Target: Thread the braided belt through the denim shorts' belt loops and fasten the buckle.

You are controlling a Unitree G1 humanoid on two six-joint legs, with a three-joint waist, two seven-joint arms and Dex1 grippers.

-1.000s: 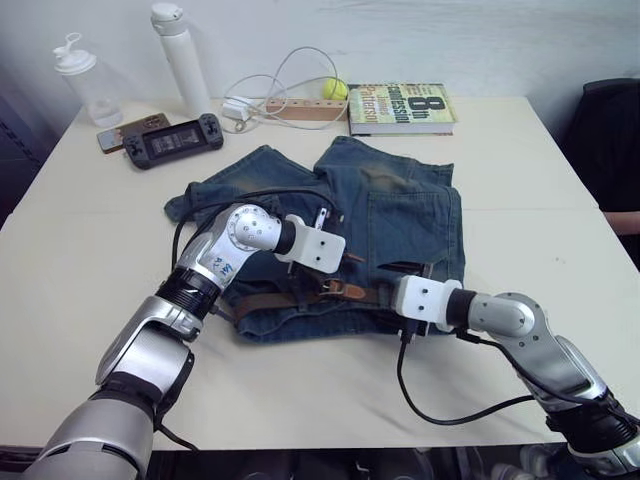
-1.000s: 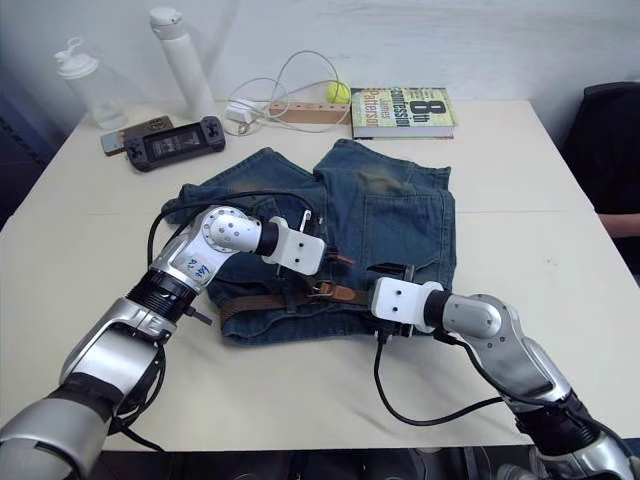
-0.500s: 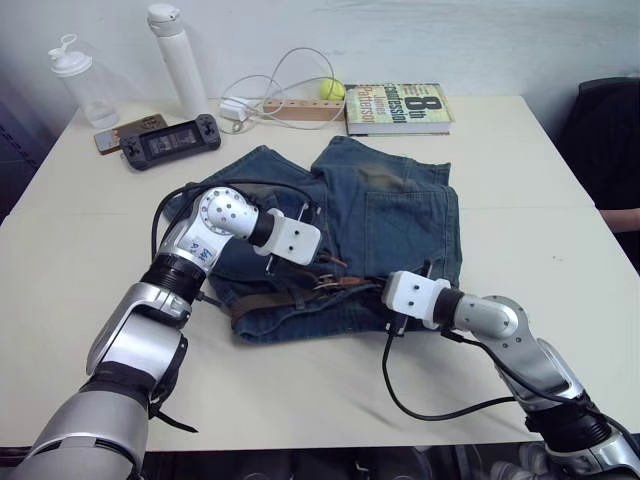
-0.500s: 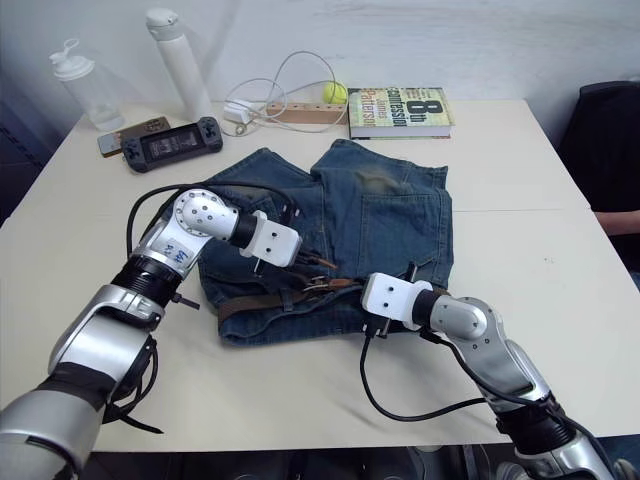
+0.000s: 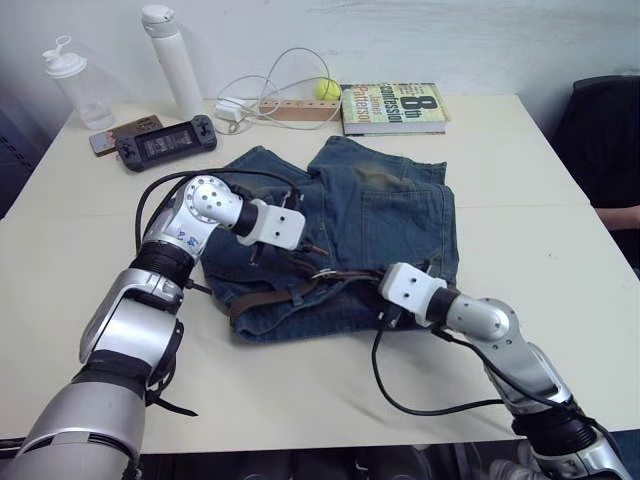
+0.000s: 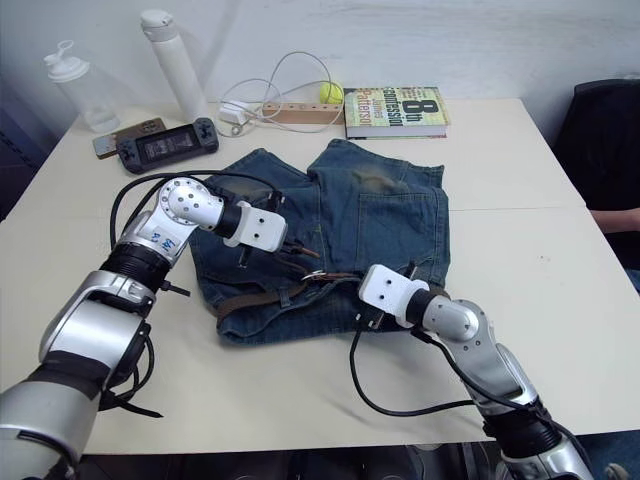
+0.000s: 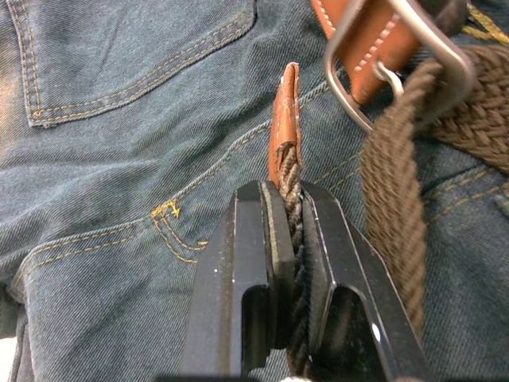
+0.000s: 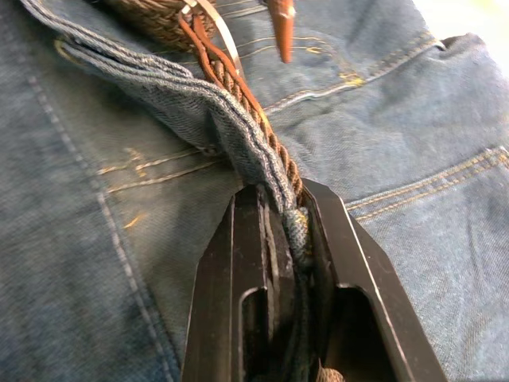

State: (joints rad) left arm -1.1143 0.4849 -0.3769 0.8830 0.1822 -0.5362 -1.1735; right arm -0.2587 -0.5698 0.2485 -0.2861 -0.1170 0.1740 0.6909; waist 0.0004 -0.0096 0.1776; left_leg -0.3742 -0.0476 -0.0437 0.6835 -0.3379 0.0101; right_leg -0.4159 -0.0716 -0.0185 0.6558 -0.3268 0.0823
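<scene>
Denim shorts [image 5: 375, 215] lie mid-tabletop, waistband toward the near edge. Your left gripper [image 7: 289, 208] pinches the braided belt [image 7: 394, 215] just behind its tan tip [image 7: 284, 119]; your right gripper [image 8: 290, 227] clamps waistband and belt together. Buckle [image 7: 394, 60] unfastened. Judged step: fastening. Next, pull the belt tight through the buckle frame.

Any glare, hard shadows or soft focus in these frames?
Left eye view: even light, soft shadows on the table. Left wrist view: belt and buckle crisp, slight sheen on the metal. Right wrist view: shorts sharp, the far bright corner washed out.
</scene>
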